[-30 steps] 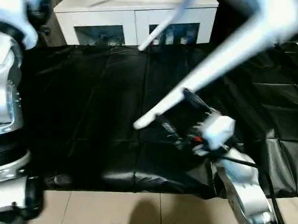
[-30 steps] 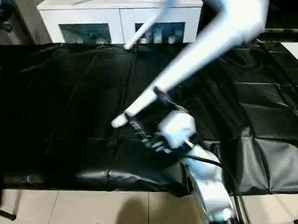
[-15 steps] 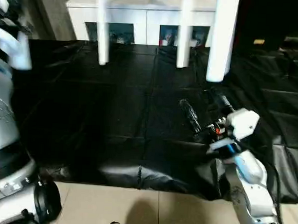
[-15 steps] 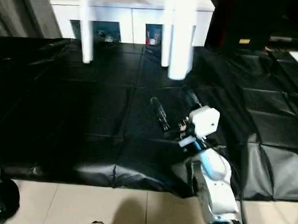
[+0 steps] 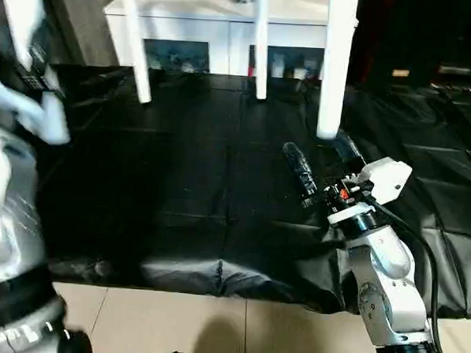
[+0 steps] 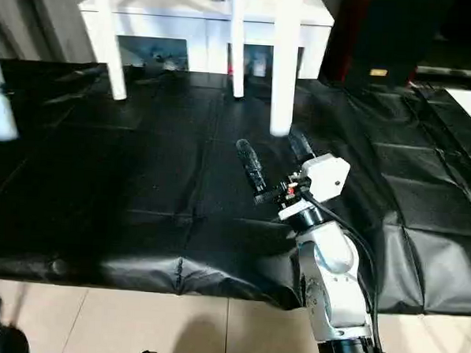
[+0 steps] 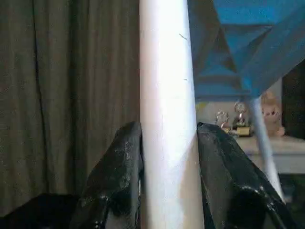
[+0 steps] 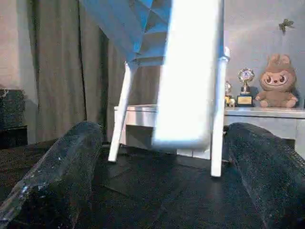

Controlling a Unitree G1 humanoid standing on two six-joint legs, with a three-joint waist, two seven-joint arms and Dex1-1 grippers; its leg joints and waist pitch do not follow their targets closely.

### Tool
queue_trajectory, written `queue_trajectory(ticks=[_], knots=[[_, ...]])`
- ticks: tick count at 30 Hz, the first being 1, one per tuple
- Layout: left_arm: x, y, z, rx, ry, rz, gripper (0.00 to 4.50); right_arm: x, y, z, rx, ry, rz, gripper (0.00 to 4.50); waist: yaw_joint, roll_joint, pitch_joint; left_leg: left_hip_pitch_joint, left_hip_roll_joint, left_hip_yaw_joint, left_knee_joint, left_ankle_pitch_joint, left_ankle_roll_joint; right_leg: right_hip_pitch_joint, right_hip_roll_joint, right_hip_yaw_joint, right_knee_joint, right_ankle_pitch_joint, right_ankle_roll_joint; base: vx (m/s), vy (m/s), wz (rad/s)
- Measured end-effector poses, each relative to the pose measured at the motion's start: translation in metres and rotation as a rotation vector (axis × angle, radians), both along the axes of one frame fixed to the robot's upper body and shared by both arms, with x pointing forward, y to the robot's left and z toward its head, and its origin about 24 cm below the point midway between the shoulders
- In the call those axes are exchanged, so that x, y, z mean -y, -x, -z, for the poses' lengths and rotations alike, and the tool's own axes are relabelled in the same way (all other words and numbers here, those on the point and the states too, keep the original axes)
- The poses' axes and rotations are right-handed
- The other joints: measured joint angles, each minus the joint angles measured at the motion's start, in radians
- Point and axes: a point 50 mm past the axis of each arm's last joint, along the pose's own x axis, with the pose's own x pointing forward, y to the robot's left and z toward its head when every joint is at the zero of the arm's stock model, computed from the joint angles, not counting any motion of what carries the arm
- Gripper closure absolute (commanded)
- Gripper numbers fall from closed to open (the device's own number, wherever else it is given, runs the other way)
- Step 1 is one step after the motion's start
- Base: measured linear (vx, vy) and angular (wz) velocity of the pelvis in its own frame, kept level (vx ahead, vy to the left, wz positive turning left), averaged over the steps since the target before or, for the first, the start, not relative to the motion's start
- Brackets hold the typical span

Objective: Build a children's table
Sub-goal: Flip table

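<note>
Children's table [image 5: 336, 63] held upright and raised over black floor covering [image 5: 181, 166], legs hanging well clear of the mat, white cabinet [image 6: 203, 32] behind. Left gripper [image 7: 169, 157] clamped on one table leg [image 7: 167, 95], fingers [image 7: 119, 167] pressed against both sides. Right gripper [image 5: 319, 161] spread wide, empty, just below nearest leg foot [image 8: 188, 129]. Judged light, hollow plastic; rigid but smooth and slippery on the round tapered legs, likely to twist or slide in a one-leg grip. Better hold judged high on a leg near the top, or at the ribbed underside [image 8: 133, 28]. No brand, label or legible writing found.
</note>
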Motion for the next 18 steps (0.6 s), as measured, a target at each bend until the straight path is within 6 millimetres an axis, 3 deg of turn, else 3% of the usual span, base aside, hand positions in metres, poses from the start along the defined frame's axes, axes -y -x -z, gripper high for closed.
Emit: queue_trajectory(ticks=[18], knots=[[0.010, 0.002, 0.051, -0.086, -0.033, 0.029, 2.95, -0.002, -0.007, 0.004, -0.090, 0.016, 0.020, 0.00, -0.009, -0.002, 0.001, 0.000, 0.000, 0.000, -0.001, 0.000, 0.000, -0.001, 0.000, 0.000, -0.001, 0.000, 0.003, 0.000, 0.000, 0.00]])
